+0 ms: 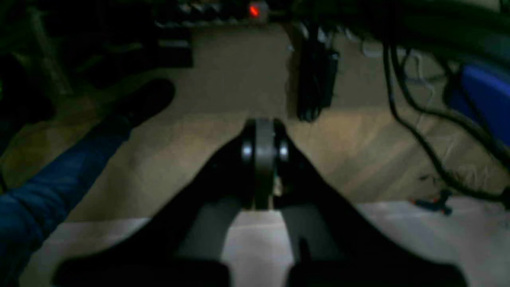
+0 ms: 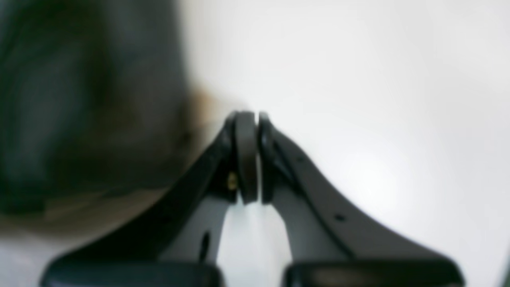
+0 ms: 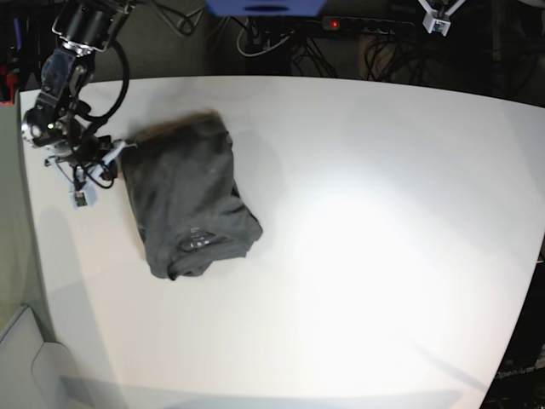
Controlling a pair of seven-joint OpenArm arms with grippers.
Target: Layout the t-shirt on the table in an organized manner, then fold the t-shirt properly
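right gripper (image 3: 119, 146): at the far left of the base view, low over the table (image 3: 358, 256), jaws closed together. In the right wrist view the pads meet with no cloth visible between them, so it looks empty, though the tip sits at or just beside the shirt's upper-left corner.

t-shirt (image 3: 187, 200): dark grey, lying on the left part of the table as a compact, roughly folded bundle, collar label facing the near side. One edge reaches toward the right gripper.

shirt state (judgement): bunched rather than laid flat; sleeves not distinguishable.

risk 1: a closed right gripper dragged across the corner could smear the bundle sideways instead of lifting a single layer.

risk 2: a pinch at this corner may take several layers at once, so the shirt would lift as a lump and not open.

risk 3: the shirt sits near the table's left edge; a pull outward could slide cloth over it.

left gripper (image 1: 265, 159): at the top right edge of the base view; its wrist view shows jaws closed, empty, pointing past the table edge toward the floor (image 1: 223, 79).

risk 4: the left arm is well away from the shirt, so one-armed handling leaves the cloth unanchored.
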